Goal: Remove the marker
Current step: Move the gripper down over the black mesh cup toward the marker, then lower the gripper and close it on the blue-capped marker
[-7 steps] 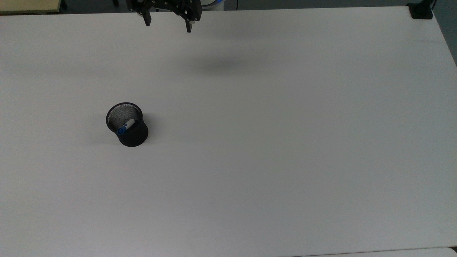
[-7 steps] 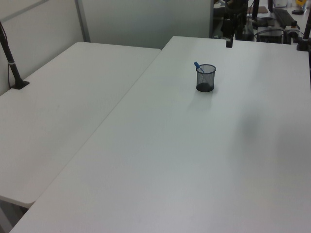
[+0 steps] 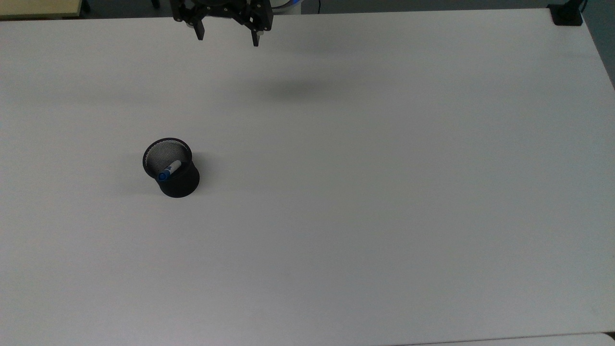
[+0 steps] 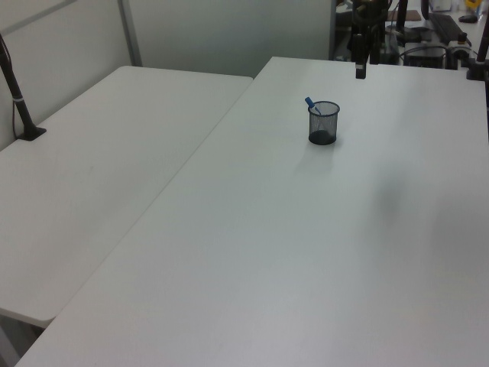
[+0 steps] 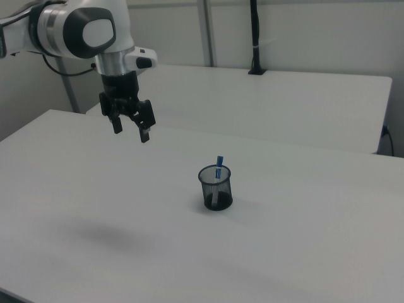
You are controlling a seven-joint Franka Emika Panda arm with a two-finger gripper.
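The marker (image 3: 168, 170) is a white pen with a blue cap, standing tilted inside a black mesh cup (image 3: 173, 168) on the white table (image 3: 365, 182). Its blue cap pokes above the cup's rim. The marker (image 5: 219, 168) and cup (image 5: 216, 187) also appear in the right view, and the marker (image 4: 312, 104) and cup (image 4: 323, 122) in the left view. My gripper (image 3: 227, 39) hangs open and empty high over the table's far edge in the top view, well away from the cup. In the right view the gripper (image 5: 131, 132) is up and to the left of the cup.
A second white table (image 4: 99, 168) adjoins on the left view's left. A black post (image 5: 254, 38) is clamped at the far table edge in the right view. A black clamp (image 3: 567, 14) sits at the top view's upper right corner.
The gripper has barely moved and its fingers stand as far apart as before in the top view. Marker and cup have not moved.
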